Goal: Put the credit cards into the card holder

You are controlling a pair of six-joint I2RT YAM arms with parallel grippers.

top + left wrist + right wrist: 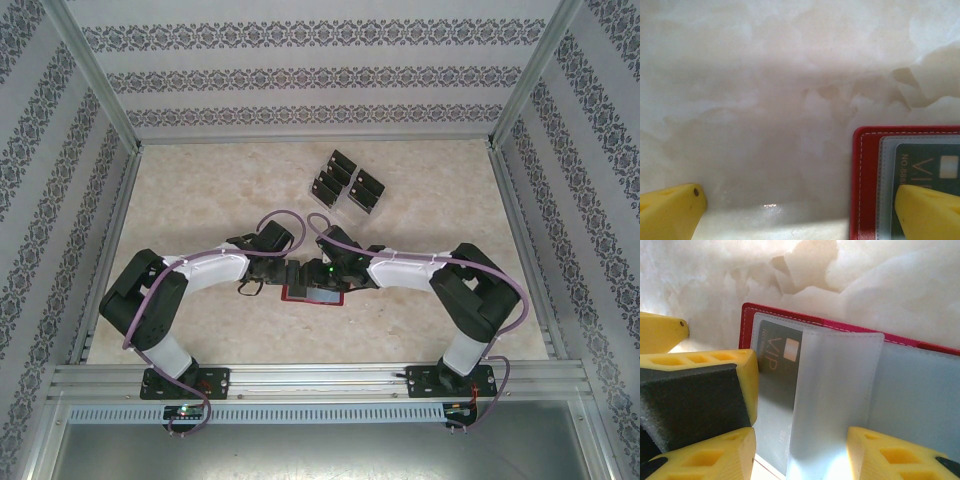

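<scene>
One red wallet (312,296) lies open and flat on the pale desk (200,200), close to the middle. Two arms meet over it. The left arm (200,272) comes in from the left and the right arm (410,270) comes in from the right.

More black cards (345,182) are well apart from the wallet, farther back on the desk. They stand in two rows, side by side. They are too small to count for sure.

In the left wrist view, the left tool (799,194) is spread wide. Nothing is held between its two yellow fingers (670,212). One finger is over bare desk (765,100). The other is on top of the wallet (865,180), near its corner. It is over one dark card (925,162) that sits under a clear pocket (886,170). The card has a pale square and the letters "VIP" on it.

In the right wrist view, that one card (775,357) shows in the left page of the wallet (746,325). A left tool finger with a dark pad (695,390) is at that page.

One clear page (835,390) stands up from the middle of the wallet. It is between the two fingers of the right tool (801,457). This tool is partly spread and grips nothing. I cannot tell if the clear page touches a finger. The right page of the wallet is plain grey-blue.
</scene>
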